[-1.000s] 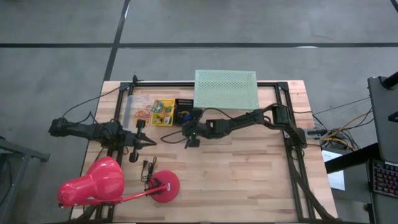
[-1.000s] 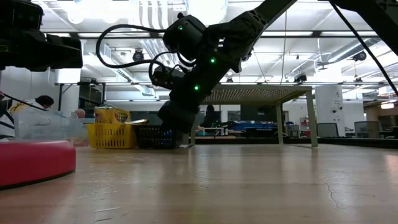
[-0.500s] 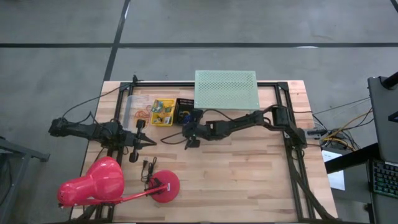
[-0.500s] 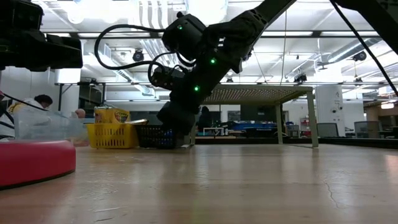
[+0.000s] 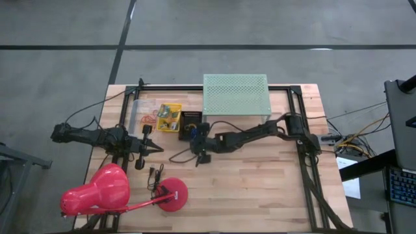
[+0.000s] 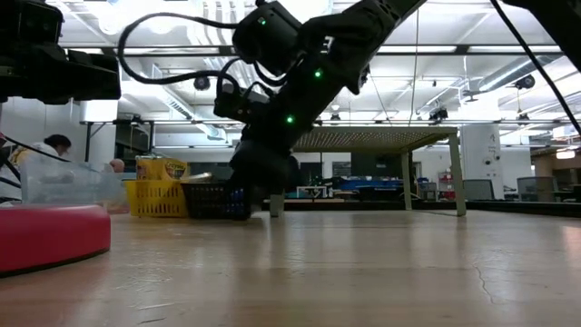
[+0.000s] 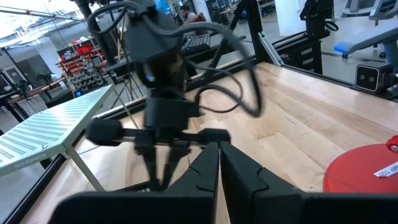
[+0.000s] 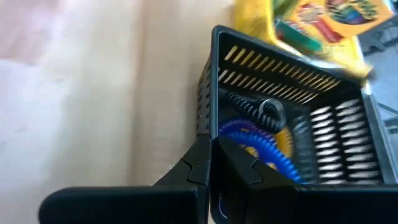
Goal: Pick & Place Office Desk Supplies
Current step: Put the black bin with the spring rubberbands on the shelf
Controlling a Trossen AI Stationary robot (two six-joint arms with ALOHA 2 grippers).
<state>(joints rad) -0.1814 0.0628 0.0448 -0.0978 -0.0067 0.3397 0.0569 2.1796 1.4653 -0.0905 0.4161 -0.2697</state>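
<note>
Your black mesh bin (image 8: 323, 143) held a blue coil (image 8: 261, 146) and a black coil (image 8: 258, 111); the yellow bin (image 5: 170, 117) touching it held crayon boxes (image 8: 323, 18). Your right gripper (image 8: 211, 163) was closed, pinching that black bin's near wall at its table-side corner. Your left gripper (image 7: 219, 163) hung shut and empty, well apart near the pink lamp (image 5: 104, 192). Bare wood lay open toward the table's (image 5: 260, 182) front edge.

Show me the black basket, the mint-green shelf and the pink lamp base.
black basket (image 8: 214, 99): right wrist view, its near perforated wall.
mint-green shelf (image 5: 235, 93): high view, middle of its top.
pink lamp base (image 5: 173, 194): high view, centre of the round foot.
</note>
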